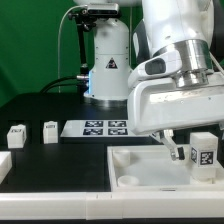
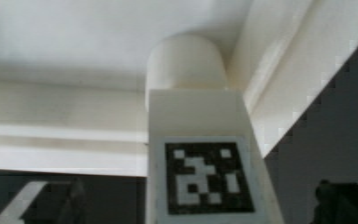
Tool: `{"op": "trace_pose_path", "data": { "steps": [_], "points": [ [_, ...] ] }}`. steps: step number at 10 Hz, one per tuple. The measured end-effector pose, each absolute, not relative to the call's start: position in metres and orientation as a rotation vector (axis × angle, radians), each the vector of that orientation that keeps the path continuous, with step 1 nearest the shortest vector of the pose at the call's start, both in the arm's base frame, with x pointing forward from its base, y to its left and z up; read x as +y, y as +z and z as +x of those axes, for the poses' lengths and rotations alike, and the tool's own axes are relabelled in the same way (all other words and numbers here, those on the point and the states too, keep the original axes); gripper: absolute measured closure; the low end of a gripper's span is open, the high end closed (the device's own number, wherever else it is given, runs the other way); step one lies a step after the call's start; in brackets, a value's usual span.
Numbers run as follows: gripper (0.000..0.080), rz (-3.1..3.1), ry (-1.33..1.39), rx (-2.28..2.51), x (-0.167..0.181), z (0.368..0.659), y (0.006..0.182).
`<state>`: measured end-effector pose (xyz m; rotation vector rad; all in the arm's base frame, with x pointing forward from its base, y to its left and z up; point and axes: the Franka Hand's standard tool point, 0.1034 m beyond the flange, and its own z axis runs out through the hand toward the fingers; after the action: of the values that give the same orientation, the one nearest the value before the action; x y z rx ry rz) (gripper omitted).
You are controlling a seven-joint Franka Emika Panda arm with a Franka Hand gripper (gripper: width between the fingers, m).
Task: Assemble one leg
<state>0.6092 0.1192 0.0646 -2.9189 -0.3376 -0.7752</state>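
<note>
Stood upright on white square panel [image 1: 140, 168]: leg [image 1: 203, 152], tag facing camera, at exterior view's right. Hung just beside it: end effector [image 1: 183, 150], fingers spread apart, nothing gripped. Rested on black table [image 1: 60, 110]: marker board [image 1: 103, 127], plus two more legs [image 1: 15, 134] [image 1: 50, 130] toward exterior view's left.

Robotics lab, green backdrop curtain [image 1: 30, 45], black table [image 1: 60, 165], marker board [image 1: 100, 127]

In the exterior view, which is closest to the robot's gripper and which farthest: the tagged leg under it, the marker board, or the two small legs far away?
1. Leg, beside the gripper.
2. Marker board, mid-table.
3. Two legs, the exterior view's left; the outer one is farthest.
</note>
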Motion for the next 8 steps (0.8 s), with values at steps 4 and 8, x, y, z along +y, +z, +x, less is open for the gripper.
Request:
{"op": "trace_pose_path", "data": {
  "steps": [4,8],
  "points": [
    [0.0151,-2.979,-0.232,-0.362,0.126,0.611,0.076],
    [0.0151,-2.973,-0.109,-0.373,0.126,0.618,0.078]
  ]
}}
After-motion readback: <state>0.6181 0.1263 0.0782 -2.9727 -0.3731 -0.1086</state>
